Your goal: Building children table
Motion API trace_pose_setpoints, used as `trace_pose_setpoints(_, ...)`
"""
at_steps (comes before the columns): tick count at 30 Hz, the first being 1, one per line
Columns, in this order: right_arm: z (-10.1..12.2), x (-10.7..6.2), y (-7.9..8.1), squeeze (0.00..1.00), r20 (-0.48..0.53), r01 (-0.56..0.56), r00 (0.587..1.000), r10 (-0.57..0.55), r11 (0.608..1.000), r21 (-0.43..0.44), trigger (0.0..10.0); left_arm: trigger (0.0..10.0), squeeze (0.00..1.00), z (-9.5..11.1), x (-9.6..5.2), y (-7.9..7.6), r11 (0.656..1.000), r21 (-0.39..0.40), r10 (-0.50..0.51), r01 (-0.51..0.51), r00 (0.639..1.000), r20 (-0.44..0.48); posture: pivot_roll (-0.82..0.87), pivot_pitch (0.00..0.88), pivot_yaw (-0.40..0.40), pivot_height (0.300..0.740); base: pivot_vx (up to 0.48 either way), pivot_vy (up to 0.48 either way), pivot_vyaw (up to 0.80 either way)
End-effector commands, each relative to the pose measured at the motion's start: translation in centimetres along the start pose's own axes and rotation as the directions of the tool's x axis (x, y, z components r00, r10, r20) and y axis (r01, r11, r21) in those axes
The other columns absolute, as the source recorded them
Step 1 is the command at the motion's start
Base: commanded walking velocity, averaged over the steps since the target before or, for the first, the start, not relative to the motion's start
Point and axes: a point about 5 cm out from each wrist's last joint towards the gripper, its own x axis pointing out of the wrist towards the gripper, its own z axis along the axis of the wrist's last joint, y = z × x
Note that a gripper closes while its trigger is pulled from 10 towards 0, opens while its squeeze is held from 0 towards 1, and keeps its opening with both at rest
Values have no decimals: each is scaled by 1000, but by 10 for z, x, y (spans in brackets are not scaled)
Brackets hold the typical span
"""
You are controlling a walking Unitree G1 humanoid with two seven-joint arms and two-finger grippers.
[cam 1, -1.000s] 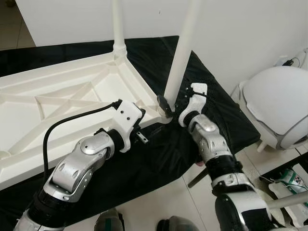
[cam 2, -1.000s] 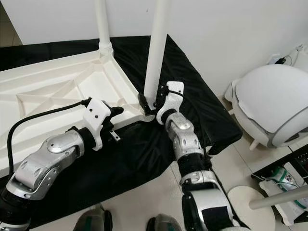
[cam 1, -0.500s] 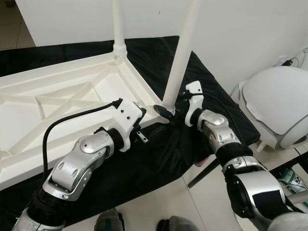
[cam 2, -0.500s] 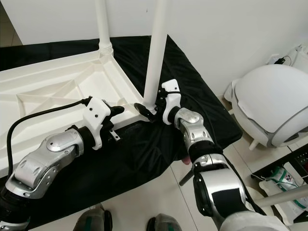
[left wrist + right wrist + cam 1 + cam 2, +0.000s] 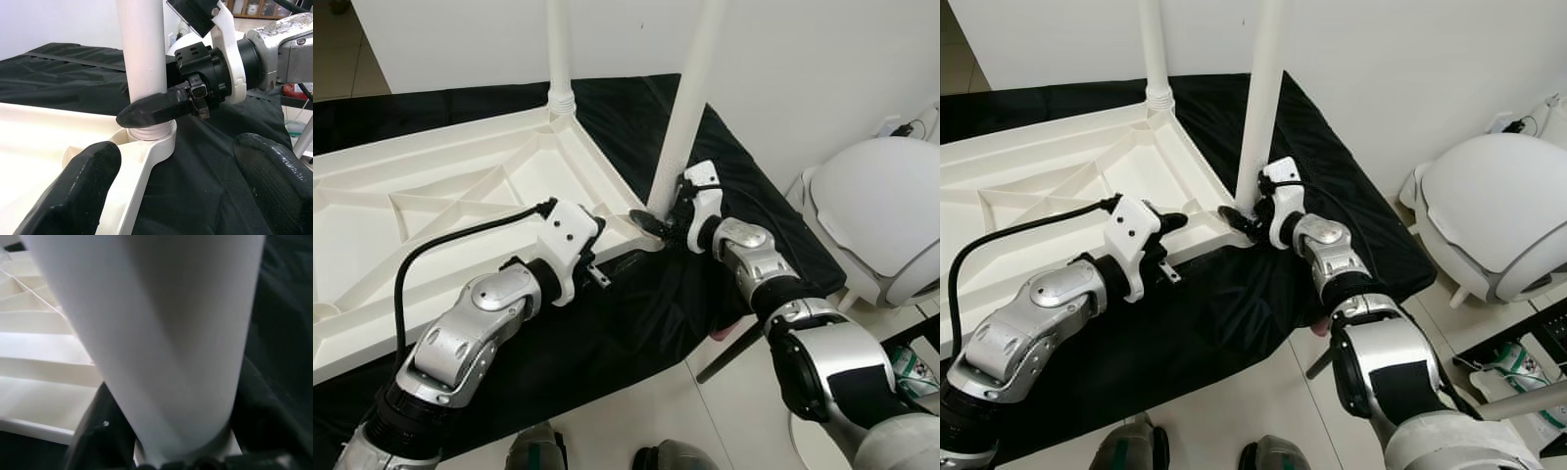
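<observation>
A white plastic tabletop (image 5: 460,206) lies upside down on a black cloth (image 5: 636,323). One white leg (image 5: 558,49) stands in its far corner. A second leg (image 5: 690,98) stands in the near right corner socket (image 5: 156,144). My right gripper (image 5: 658,219) is shut on this second leg just above the socket; one black finger (image 5: 156,107) crosses the leg (image 5: 142,54). In the right wrist view the leg (image 5: 161,333) sits close between the fingers. My left gripper (image 5: 1171,250) is open, just left of that corner at the tabletop's rim, holding nothing; its fingertips (image 5: 83,186) frame the socket.
A white wall stands close behind the cloth. A large white domed object (image 5: 881,215) sits on the tiled floor at the right. Another white rod (image 5: 1518,401) lies low at the right edge. My feet (image 5: 538,452) stand at the cloth's near edge.
My right wrist has rolled around the near leg's base while keeping hold, and its forearm has swung out to the right. The left gripper has barely shifted.
</observation>
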Motion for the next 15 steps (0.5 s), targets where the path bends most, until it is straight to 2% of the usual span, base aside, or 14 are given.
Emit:
trace_pose_setpoints(1, -8, -2, 2, 0, -35, -21, 999, 21, 1000, -10, 0, 10000, 0, 2, 0, -4, 996, 3, -84, 84, 996, 2, 56, 0, -49, 740, 0, 0, 0)
trace_pose_setpoints(8, -17, -9, 1, 0, -41, -17, 999, 17, 1000, 4, 0, 10000, 0, 1, 1, -8, 995, -1, -101, 101, 995, 1, 40, 0, -45, 740, 0, 0, 0)
trace_pose_setpoints(9, -19, -11, 0, 0, -44, -13, 999, 14, 1000, 4, 10000, 10000, 0, 1, 1, -9, 994, -2, -105, 105, 994, 0, 38, 0, -46, 740, 0, 0, 0)
trace_pose_setpoints(15, -25, -19, -6, 0, -53, 51, 997, -49, 998, 22, 10000, 10000, 0, 0, 1, -11, 994, -6, -111, 111, 994, -2, 38, 0, -51, 740, 0, 0, 0)
